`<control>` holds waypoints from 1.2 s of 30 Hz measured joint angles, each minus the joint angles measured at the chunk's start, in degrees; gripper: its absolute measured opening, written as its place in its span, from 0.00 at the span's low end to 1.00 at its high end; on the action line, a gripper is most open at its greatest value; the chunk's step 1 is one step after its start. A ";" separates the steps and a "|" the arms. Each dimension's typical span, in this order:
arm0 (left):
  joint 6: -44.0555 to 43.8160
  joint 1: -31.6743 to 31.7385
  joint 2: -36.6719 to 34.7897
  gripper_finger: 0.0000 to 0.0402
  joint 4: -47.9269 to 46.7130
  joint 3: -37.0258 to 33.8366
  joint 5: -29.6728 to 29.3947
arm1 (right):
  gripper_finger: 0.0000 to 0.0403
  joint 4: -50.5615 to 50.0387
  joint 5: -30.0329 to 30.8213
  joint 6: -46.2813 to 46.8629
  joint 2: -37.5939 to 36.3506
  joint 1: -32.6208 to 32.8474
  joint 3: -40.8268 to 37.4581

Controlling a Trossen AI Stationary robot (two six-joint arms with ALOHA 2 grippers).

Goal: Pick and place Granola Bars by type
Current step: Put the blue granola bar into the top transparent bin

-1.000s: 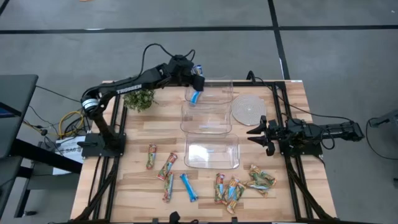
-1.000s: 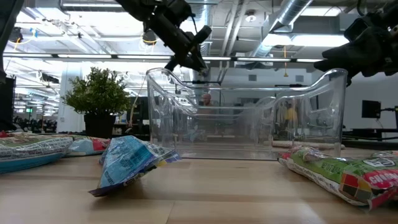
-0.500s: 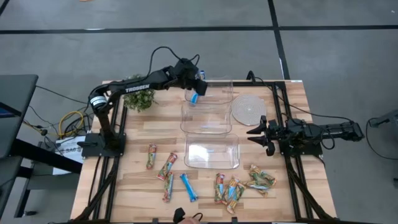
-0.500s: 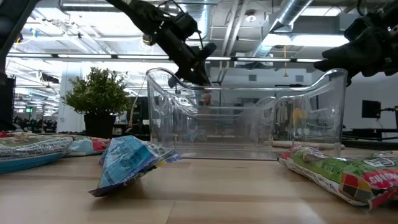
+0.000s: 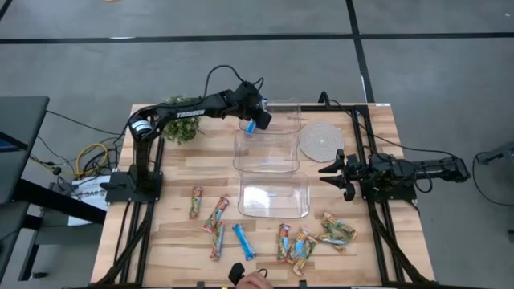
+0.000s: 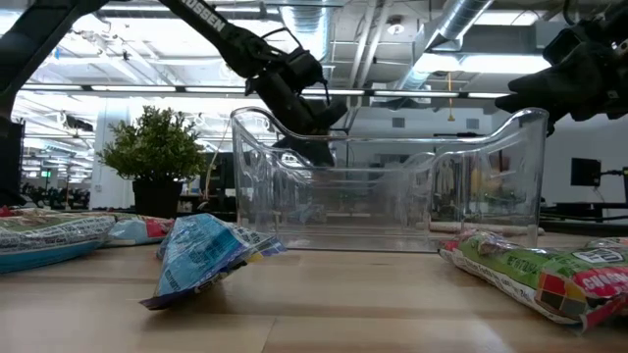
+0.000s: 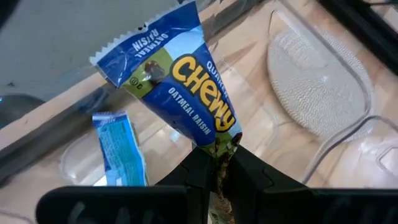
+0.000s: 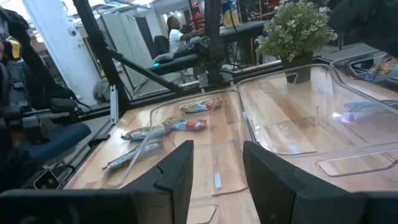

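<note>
On the wooden table point(image 5: 185, 172), three clear plastic tubs stand in a row from far edge to near: the far tub point(image 5: 277, 116), the middle tub point(image 5: 266, 152) and the near tub point(image 5: 274, 195). The left arm reaches across the back of the table, its left gripper point(image 5: 255, 112) over the far tub's left end, fingers pinched tight on the bottom end of a blue Chewy oatmeal raisin bar point(image 7: 180, 81) held upright above the tub floor. A second blue bar point(image 7: 121, 149) lies flat inside that far tub. The right arm rests along the right edge, its right gripper point(image 5: 331, 172) beside the near tub, fingers point(image 8: 177, 174) parted about halfway and holding nothing. A small potted plant point(image 5: 181, 127) stands at the far left, under the left arm. A round woven coaster point(image 5: 320, 141) lies to the right of the tubs. Loose granola bars lie along the near edge: a red-green-orange group point(image 5: 215, 215) at left, one blue bar point(image 5: 243, 241) in the middle, and a mixed cluster point(image 5: 313, 237) at right.
</note>
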 joint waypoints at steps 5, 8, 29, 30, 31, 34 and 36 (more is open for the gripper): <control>0.93 0.15 0.00 0.07 -0.87 -0.39 -0.26 | 0.33 0.00 0.02 0.00 0.00 0.00 0.00; 2.00 0.25 0.00 0.07 -1.39 -0.39 -1.77 | 0.33 0.00 0.02 -0.02 0.00 0.00 0.00; 6.12 0.28 0.00 0.28 -2.55 -0.43 -1.11 | 0.33 0.01 0.02 0.00 0.00 0.00 0.00; 6.11 0.28 -0.01 0.28 -2.55 -0.43 -1.12 | 0.33 0.01 0.02 0.00 0.00 0.00 0.00; 6.12 0.28 -0.02 0.28 -2.55 -0.43 -1.13 | 0.33 0.02 0.02 -0.02 0.00 0.00 0.00; 6.10 0.28 -0.02 0.27 -2.55 -0.43 -1.11 | 0.33 0.00 0.02 -0.02 0.00 0.00 0.00; 6.07 0.28 -0.02 0.27 -2.55 -0.43 -1.14 | 0.33 0.01 0.02 -0.01 0.00 -0.01 0.00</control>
